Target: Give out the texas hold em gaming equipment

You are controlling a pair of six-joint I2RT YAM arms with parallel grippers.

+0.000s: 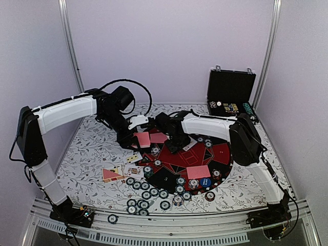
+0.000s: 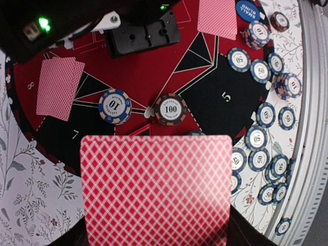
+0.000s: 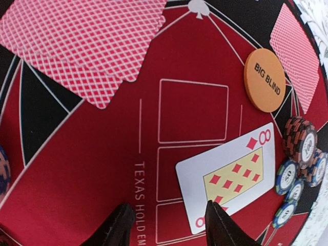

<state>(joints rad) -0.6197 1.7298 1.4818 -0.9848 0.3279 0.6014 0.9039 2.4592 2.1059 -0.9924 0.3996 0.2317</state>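
Observation:
My left gripper is shut on a red-backed playing card and holds it above the left part of the round mat; the card hides its fingers in the left wrist view. Below it lie a "10" chip and a "100" chip. My right gripper is open and empty, low over the mat's red centre. Its right finger is at the corner of a face-up eight of diamonds. An orange "BIG BLIND" button and face-down cards lie beyond.
Several chips lie scattered along the mat's front edge and on the floral table. Face-up cards lie left of the mat. A blue button and face-down cards sit on the mat's front. The open black case stands at the back right.

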